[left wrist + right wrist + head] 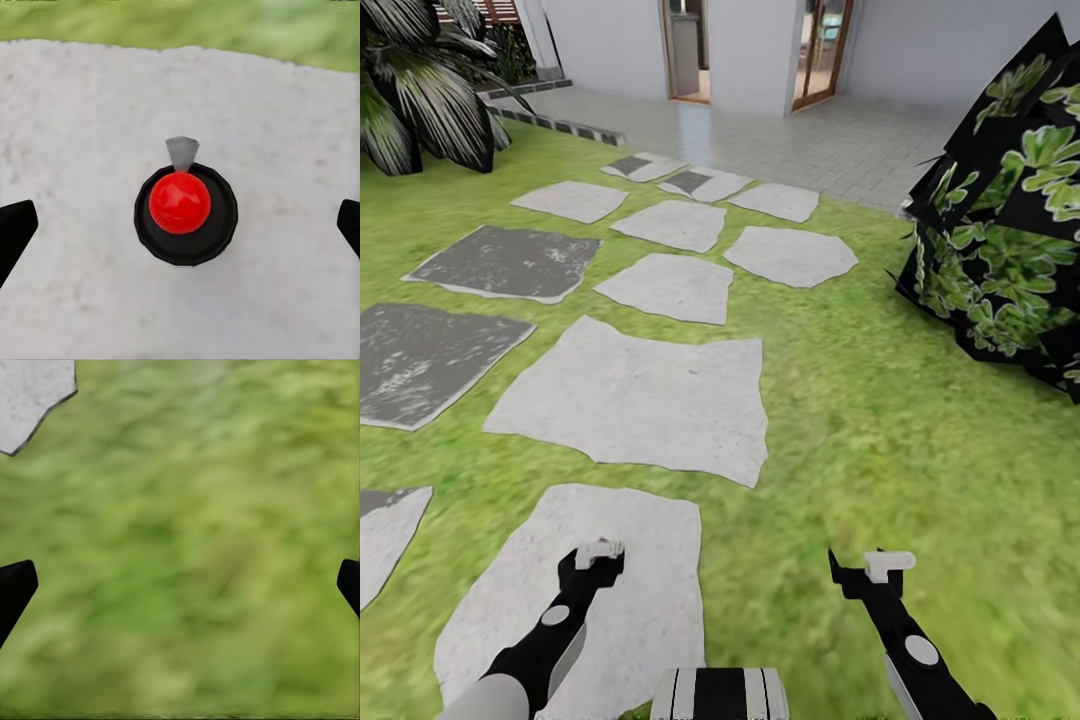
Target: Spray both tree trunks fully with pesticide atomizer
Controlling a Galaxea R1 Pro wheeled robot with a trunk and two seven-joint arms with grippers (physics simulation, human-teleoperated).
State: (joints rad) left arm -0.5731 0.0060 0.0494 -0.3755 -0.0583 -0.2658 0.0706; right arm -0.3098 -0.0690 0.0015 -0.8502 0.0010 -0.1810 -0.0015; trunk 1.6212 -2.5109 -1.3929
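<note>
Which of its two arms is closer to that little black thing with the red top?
Left. The left gripper hangs right above the atomizer on a pale stepping stone; the right gripper is over bare grass.

No text, label, brand, number or sign can be read anywhere here.

The head view looks forward and down from above both arms, across the grass point(880, 420) and stepping stones point(640, 400) toward the white house point(760, 50). The left wrist view faces straight down, close over the pale stepping stone point(90, 112) that also lies nearest in the head view point(630, 590). The right wrist view faces down at blurred grass point(195, 547), shared with the head view's right foreground.
</note>
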